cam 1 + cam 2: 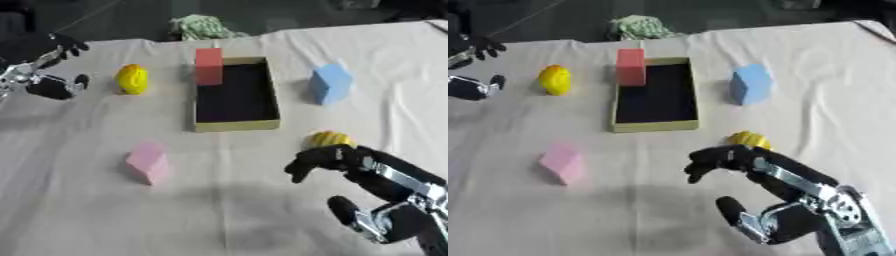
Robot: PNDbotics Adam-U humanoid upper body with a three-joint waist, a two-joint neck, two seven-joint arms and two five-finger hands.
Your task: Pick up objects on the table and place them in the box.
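Nearest the camera, the right hand [350, 165] reaches in from the lower right corner, its fingers [306, 165] spread and slightly bent downward above the cloth-covered bench [219, 215], its thumb low toward the bottom edge; it holds nothing. Just behind those fingers lies a yellow rounded object [331, 138], partly hidden by the hand; whether they touch it cannot be told. To the left on the near part of the bench sits a pink block [148, 162], well apart from the hand. The box [236, 124], shallow with a dark inside and pale yellow walls, stands in the middle of the bench. A red block [208, 66] stands upright at its far left corner. A blue block [331, 83] rests to the right of the box, and a second yellow object [133, 79] to its left. The left hand [44, 55] hangs at the far left edge, fingers relaxed and open, empty. A green-and-white bundle [203, 26] lies at the bench's far edge.
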